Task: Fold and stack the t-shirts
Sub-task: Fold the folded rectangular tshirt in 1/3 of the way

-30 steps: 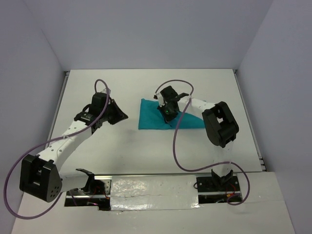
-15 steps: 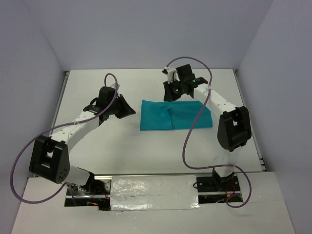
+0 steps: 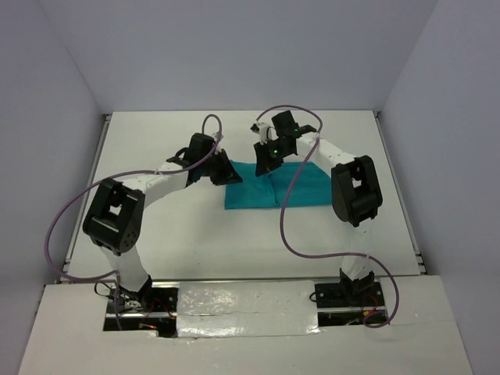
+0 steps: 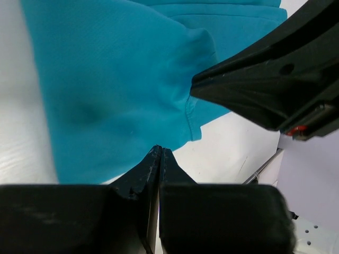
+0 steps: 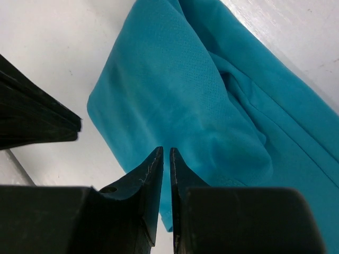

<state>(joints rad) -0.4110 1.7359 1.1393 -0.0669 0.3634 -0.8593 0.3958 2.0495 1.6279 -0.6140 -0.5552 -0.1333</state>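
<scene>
The teal t-shirt (image 3: 301, 189) lies folded in a flat rectangle on the white table. My left gripper (image 3: 229, 173) is at the shirt's left edge near its far corner. In the left wrist view the left gripper (image 4: 160, 150) is shut and empty, just off the hem of the shirt (image 4: 111, 79). My right gripper (image 3: 264, 161) hovers over the shirt's far left part. In the right wrist view the right gripper (image 5: 166, 151) has its jaws closed to a hairline gap with nothing between them, above the shirt (image 5: 196, 100). The two grippers are close together.
The white table (image 3: 156, 234) is walled by grey panels on three sides. Purple cables loop from both arms; the right arm's cable (image 3: 283, 205) hangs across the shirt. The right gripper's fingers (image 4: 265, 79) fill the left wrist view's right side.
My left gripper has moved right to the shirt's left edge. My right gripper has risen and moved a little toward the shirt's far edge, over its far left part.
</scene>
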